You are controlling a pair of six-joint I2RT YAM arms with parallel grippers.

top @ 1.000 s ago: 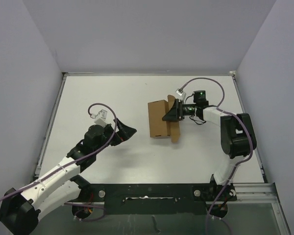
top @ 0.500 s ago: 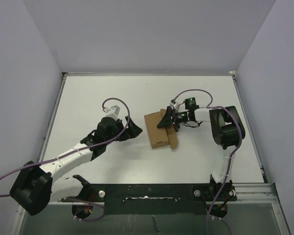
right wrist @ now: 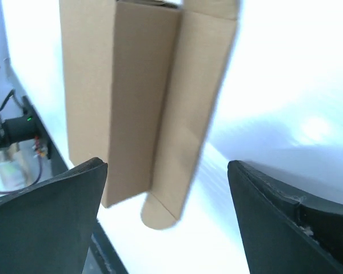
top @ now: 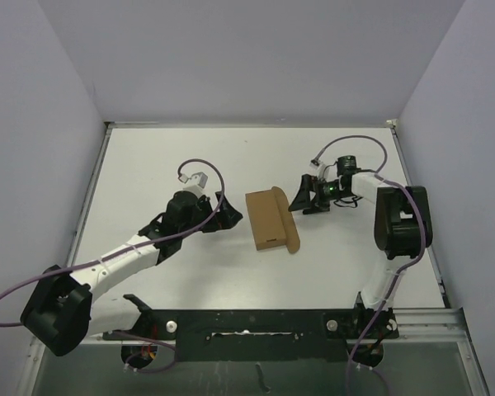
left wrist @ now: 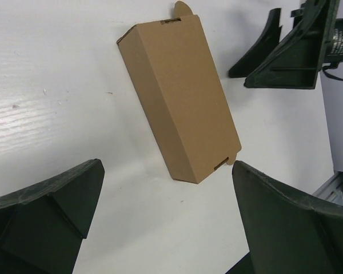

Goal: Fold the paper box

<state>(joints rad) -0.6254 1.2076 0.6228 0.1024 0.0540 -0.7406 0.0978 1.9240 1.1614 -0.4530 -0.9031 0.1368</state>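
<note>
- The left arm (top: 124, 256) stretches low from its base at 7 o'clock in the overhead view, with the forearm angled toward 2 o'clock.
- The left gripper (top: 229, 212) faces 3 o'clock, its jaws spread wide and gripping nothing.
- The right arm (top: 396, 231) stands folded at 4 o'clock, its wrist turned toward 9 o'clock.
- The right gripper (top: 304, 200) faces 9 o'clock, its jaws parted wide and empty.
</note>
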